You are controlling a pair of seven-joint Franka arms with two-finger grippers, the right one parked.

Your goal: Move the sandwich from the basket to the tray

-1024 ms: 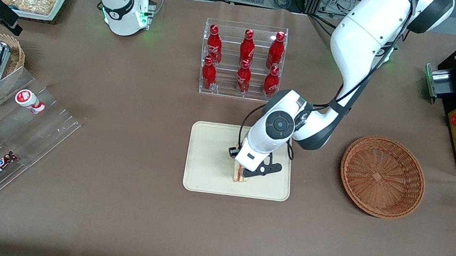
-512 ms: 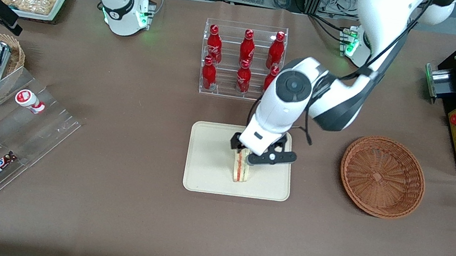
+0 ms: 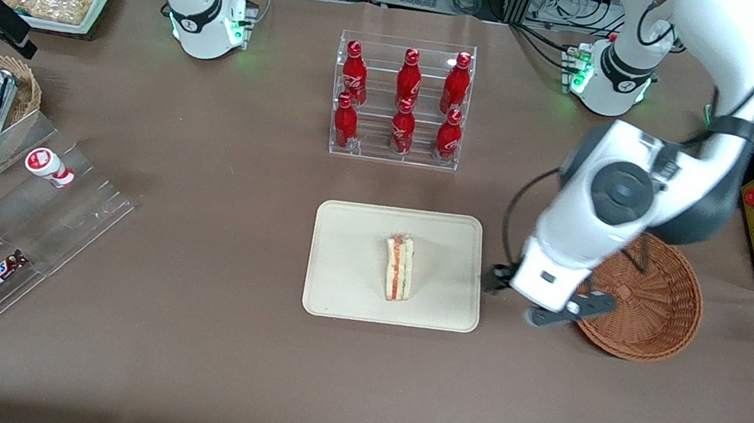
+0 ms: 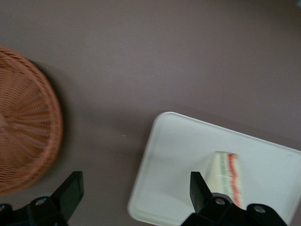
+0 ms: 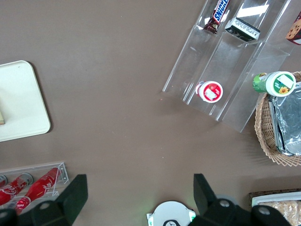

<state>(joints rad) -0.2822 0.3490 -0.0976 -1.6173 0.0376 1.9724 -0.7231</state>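
Visible frontally, gripper (image 4: 134,193) agape.

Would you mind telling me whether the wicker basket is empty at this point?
Empty: the basket shows bare weave; the sandwich lies on the tray. The open pincer hangs between tray and basket.

The sandwich (image 3: 398,269) stands on edge, filling up, mid-tray (image 3: 344,268); the wicker basket (image 3: 647,306) sits beside it, empty.

The pincer (image 3: 535,305) hangs between tray and basket.
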